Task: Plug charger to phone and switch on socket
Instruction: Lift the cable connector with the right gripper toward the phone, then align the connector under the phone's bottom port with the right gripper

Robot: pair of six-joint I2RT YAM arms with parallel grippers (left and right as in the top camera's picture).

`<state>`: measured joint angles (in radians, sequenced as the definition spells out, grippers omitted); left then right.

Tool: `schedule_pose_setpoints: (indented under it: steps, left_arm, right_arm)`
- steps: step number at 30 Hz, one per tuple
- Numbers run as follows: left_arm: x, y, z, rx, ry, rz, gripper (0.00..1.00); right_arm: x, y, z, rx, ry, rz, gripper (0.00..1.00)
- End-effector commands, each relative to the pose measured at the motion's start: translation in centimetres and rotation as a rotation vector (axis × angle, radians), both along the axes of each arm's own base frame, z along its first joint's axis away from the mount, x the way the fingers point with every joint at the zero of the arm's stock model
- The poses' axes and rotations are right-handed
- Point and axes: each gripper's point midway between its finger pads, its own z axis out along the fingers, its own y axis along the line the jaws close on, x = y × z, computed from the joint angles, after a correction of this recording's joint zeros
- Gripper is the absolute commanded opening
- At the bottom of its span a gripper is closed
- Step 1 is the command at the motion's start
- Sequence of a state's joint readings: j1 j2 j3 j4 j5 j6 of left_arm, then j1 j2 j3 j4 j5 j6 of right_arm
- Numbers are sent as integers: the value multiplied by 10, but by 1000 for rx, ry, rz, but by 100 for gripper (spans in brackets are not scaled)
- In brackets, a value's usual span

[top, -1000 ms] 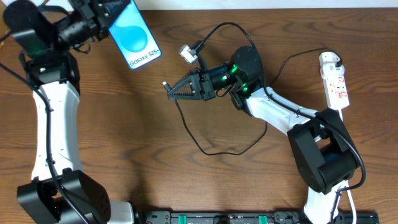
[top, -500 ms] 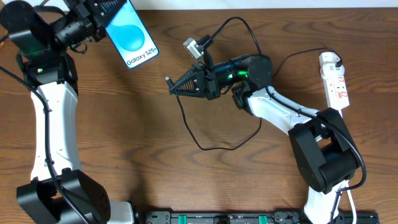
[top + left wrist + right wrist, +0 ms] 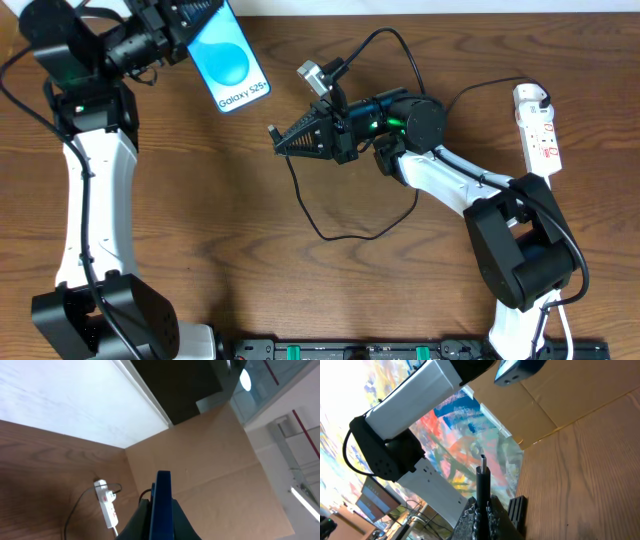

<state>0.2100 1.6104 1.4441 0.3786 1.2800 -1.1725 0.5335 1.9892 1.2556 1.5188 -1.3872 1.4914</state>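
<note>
Overhead: left gripper (image 3: 186,18) clamps the raised phone (image 3: 232,66), top left; socket (image 3: 538,128) lies far right. The right wrist shows the charger (image 3: 481,484) tip pinched in the right gripper (image 3: 481,510).

Left wrist cam only gets the phone (image 3: 162,497) edge-on — screen's hidden, and its lower end runs off the bottom of the frame. The socket (image 3: 108,506) is tiny back there, can't tell whether it's switched on. Right wrist cam: the charger (image 3: 482,482) shows just its tip — the rest of it is out of frame.
</note>
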Motion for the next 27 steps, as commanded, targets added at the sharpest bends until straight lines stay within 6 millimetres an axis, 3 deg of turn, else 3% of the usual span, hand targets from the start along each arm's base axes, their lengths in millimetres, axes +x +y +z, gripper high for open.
schedule_pose_setpoints:
  steps: [1, 8, 27]
  left_arm:
    - [-2, -7, 4, 17, -42, -2, 8]
    - [1, -18, -8, 22, -13, -3, 8]
    - [-6, -28, -8, 37, -34, -56, 8]
  right_arm:
    - [1, 0, 8, 29, -22, -13, 1]
    - [4, 1, 11, 55, -38, -37, 1]
    - [17, -5, 13, 67, -22, -81, 1]
